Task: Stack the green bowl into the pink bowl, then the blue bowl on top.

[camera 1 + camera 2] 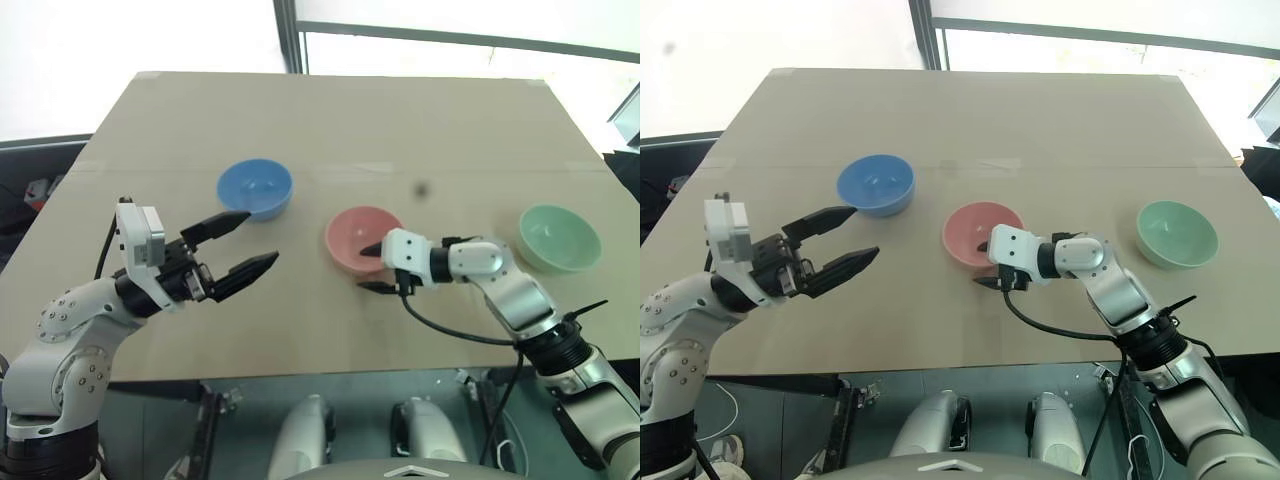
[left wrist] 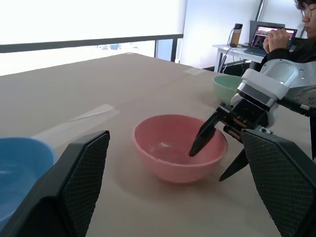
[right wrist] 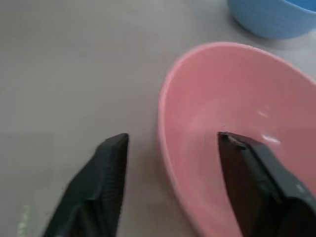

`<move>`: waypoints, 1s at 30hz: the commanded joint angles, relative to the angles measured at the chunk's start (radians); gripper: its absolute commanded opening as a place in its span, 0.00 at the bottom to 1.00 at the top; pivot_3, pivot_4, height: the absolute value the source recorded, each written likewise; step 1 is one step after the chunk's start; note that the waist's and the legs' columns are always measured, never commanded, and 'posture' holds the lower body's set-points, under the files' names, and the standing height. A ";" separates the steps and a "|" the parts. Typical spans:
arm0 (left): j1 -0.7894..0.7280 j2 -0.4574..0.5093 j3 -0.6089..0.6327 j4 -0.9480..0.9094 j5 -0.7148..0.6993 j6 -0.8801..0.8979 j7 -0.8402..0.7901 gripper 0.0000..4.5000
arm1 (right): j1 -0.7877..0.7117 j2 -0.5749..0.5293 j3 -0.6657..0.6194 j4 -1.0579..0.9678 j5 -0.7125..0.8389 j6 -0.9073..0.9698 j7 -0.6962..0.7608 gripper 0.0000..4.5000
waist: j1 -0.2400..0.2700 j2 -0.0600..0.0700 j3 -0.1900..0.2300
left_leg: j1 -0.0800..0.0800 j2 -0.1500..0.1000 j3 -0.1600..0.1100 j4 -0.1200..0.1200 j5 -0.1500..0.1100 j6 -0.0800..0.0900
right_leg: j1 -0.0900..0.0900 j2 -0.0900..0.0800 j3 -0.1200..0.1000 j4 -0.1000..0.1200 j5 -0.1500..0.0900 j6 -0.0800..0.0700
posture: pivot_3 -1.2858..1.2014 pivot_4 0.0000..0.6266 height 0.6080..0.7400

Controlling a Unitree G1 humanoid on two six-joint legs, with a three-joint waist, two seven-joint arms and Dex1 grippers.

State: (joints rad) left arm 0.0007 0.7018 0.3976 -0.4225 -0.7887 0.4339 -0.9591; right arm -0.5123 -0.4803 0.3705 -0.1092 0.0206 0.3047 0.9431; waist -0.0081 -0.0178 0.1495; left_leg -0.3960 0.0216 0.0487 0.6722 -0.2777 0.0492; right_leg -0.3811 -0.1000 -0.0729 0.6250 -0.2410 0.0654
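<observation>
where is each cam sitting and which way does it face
Left and right eye views: on the head, looking forward and down at the table; both arms show.
Left wrist view: along the open left gripper toward the pink bowl; its own fingers show.
Right wrist view: along the open right gripper, straddling the pink bowl's rim.
Shared: the pink bowl and blue bowl in all; the green bowl in the eye and left wrist views.

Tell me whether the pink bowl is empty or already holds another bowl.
Empty of bowls. The pink bowl shows a bare inside, with only one right gripper finger over its rim; the green bowl sits apart.
</observation>
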 commanded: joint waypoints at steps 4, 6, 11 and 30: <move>-0.028 0.003 -0.013 -0.012 -0.018 -0.012 -0.016 1.00 | 0.113 -0.117 -0.391 -0.264 0.129 0.255 -0.134 0.85 | 0.013 0.000 0.000 | -0.002 0.000 0.000 0.000 0.000 0.000 | 0.000 -0.001 -0.001 -0.001 0.000 0.000 | 0.52 0.24 1.00; -0.036 -0.005 -0.031 0.000 -0.012 -0.016 -0.023 1.00 | 0.166 -0.157 -0.482 -0.266 0.082 0.280 -0.217 0.85 | 0.021 0.000 0.000 | -0.002 0.000 0.000 -0.001 0.000 0.001 | 0.000 -0.001 -0.001 -0.001 0.000 0.000 | 0.52 0.24 1.00; -0.073 -0.015 -0.072 0.030 0.006 -0.027 -0.040 1.00 | 0.281 -0.188 -0.556 -0.186 -0.006 0.310 -0.367 0.85 | 0.021 0.000 -0.001 | 0.001 -0.001 0.002 0.000 0.000 0.000 | 0.000 0.001 0.001 -0.001 0.000 0.000 | 0.52 0.24 1.00; -0.047 -0.010 -0.045 0.020 -0.001 -0.025 -0.019 1.00 | 0.191 -0.170 -0.493 -0.085 0.039 0.247 -0.375 0.01 | 0.019 0.000 0.000 | 0.001 0.000 0.003 -0.001 0.000 0.001 | 0.000 0.001 0.004 -0.001 0.000 0.000 | 0.52 0.24 1.00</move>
State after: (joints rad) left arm -0.0498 0.6921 0.3240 -0.3648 -0.7769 0.4270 -0.9852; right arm -0.2844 -0.6423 -0.1139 -0.1229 0.0169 0.5970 0.5304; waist 0.0108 -0.0175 0.1493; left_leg -0.3946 0.0221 0.0517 0.6713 -0.2780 0.0498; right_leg -0.3813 -0.0987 -0.0688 0.6243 -0.2411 0.0654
